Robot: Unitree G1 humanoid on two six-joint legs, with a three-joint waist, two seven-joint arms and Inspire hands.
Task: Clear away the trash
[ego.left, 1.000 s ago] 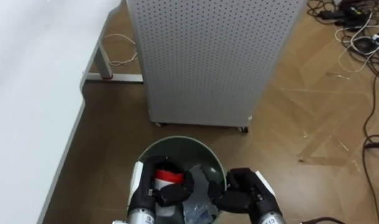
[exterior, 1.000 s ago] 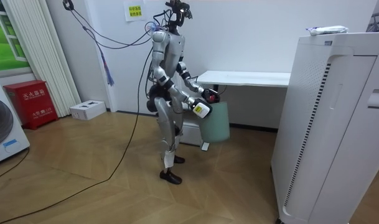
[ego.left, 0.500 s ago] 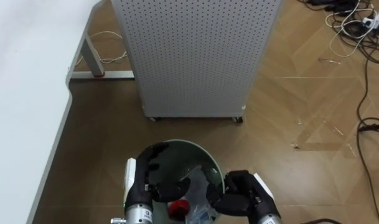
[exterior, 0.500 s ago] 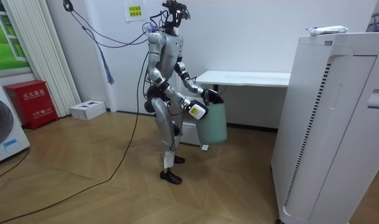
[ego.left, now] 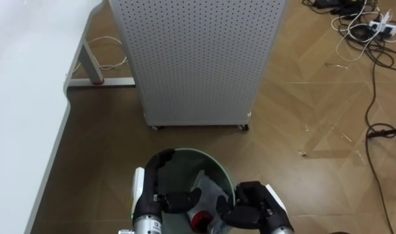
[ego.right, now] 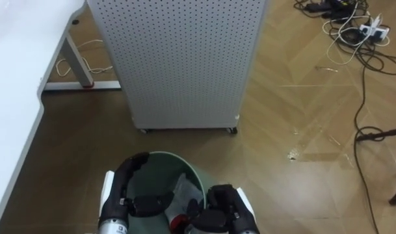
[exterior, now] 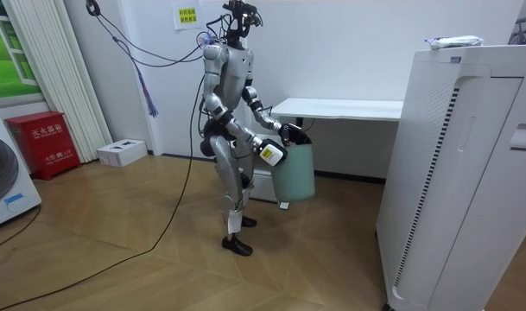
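One white desk [ego.left: 22, 84] is being flanked by a perforated cabinet [ego.left: 194, 58]. Below, the left hand [ego.left: 151, 195] is being held open over the left rim of a green bin [ego.left: 188, 166]. Crumpled garbage [ego.left: 207, 185] with a red cap [ego.left: 199, 218] is being carried inside. The right hand [ego.left: 253, 207] is being clamped on the right rim. Cables [ego.left: 360, 26] are being shown far right.
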